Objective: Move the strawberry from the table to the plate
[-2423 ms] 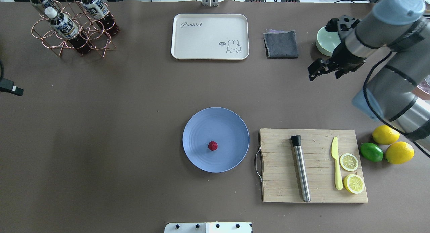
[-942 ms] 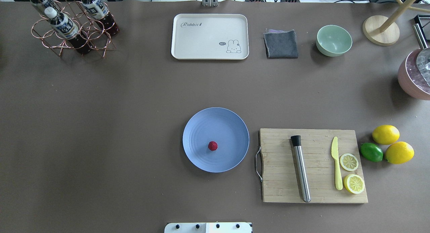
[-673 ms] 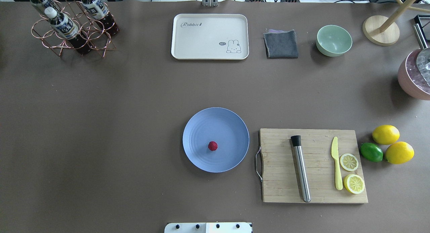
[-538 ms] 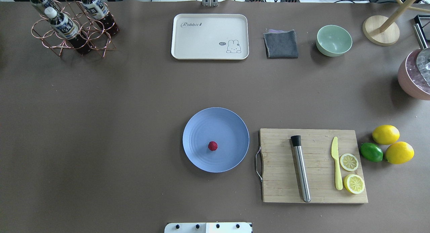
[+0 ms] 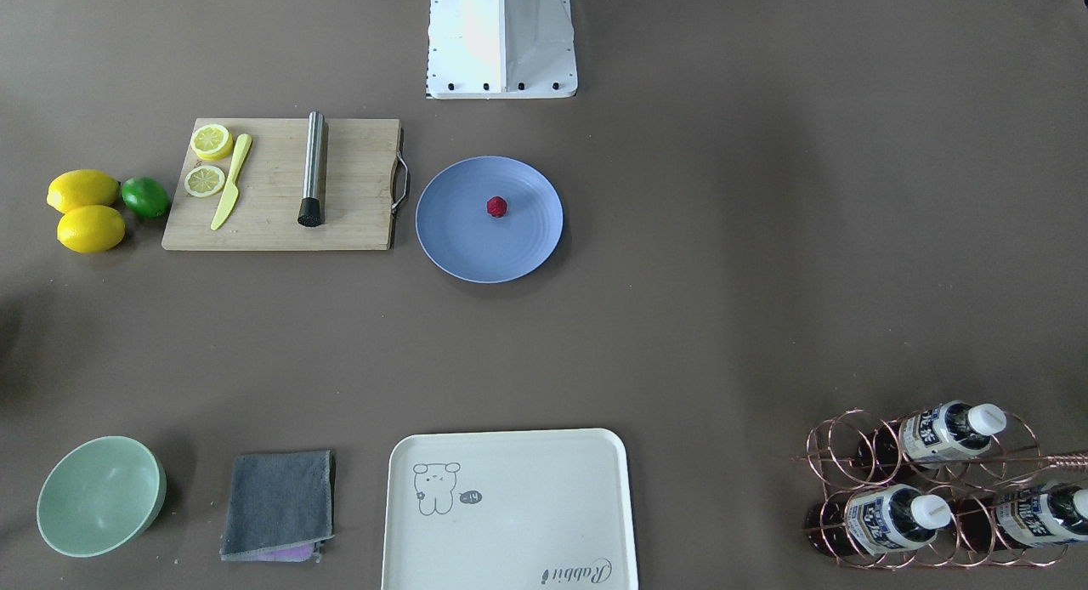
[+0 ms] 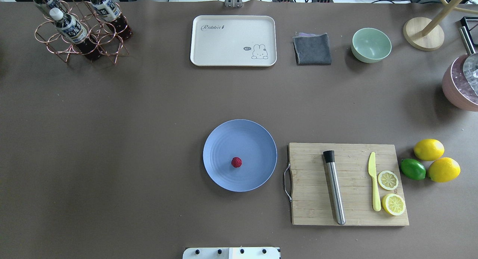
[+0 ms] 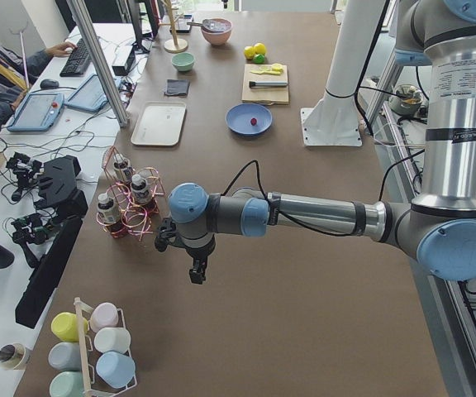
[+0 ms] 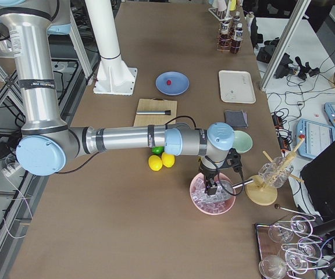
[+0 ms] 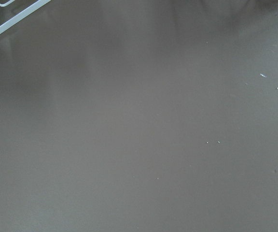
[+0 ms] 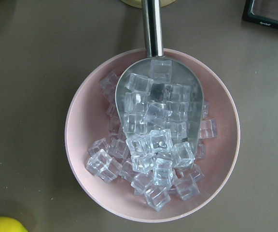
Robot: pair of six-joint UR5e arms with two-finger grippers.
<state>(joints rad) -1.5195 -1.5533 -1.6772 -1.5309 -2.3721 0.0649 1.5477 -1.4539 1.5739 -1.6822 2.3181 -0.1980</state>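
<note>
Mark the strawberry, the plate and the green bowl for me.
strawberry [image 6: 236,162], overhead view, middle of the fruit.
plate [image 6: 257,139], overhead view, bare part toward its far rim.
green bowl [image 6: 371,44], overhead view, its inner hollow.

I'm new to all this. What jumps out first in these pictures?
The tiny red strawberry sits alone on the blue plate near the middle of the table. Next comes the pink bowl heaped with clear ice cubes and a metal scoop, at the robot's right end. Bright lemons and a lime lie beside the cutting board.
</note>
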